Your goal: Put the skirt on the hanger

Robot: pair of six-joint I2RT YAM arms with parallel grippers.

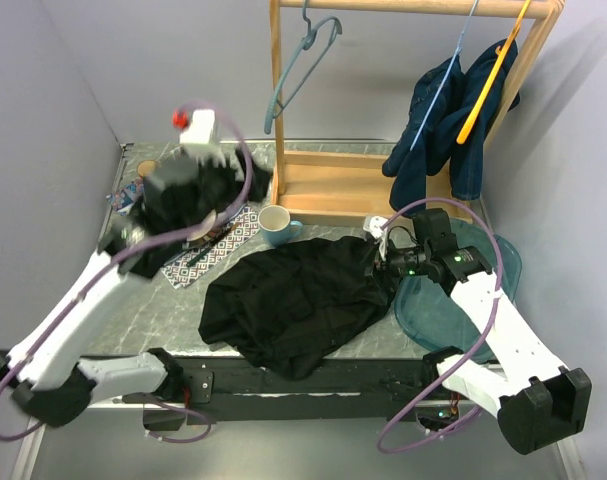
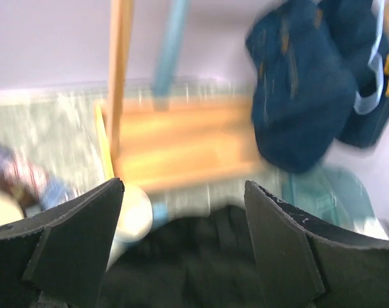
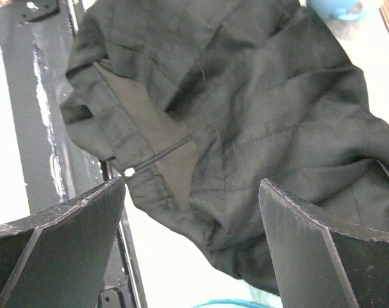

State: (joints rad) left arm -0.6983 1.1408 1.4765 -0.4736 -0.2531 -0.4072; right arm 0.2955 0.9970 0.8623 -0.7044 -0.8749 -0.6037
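Note:
The black skirt (image 1: 293, 300) lies crumpled on the table's near middle. An empty grey-blue hanger (image 1: 301, 75) hangs from the wooden rack's (image 1: 328, 190) top rail at the back. My left gripper (image 1: 245, 188) is raised above the table's left side, clear of the skirt, and open. In its blurred wrist view the open left gripper (image 2: 184, 186) frames the skirt (image 2: 200, 256) below. My right gripper (image 1: 375, 262) sits at the skirt's right edge. It stands open (image 3: 193, 183) over the skirt's hem (image 3: 245, 147), gripping nothing.
A light blue mug (image 1: 274, 226) stands just behind the skirt beside a patterned cloth (image 1: 215, 248). A teal tray (image 1: 463, 310) lies under the right arm. Dark blue garments (image 1: 448, 115) hang on the rack's right side, one on an orange hanger (image 1: 488, 85). Small items (image 1: 133, 190) sit at the back left.

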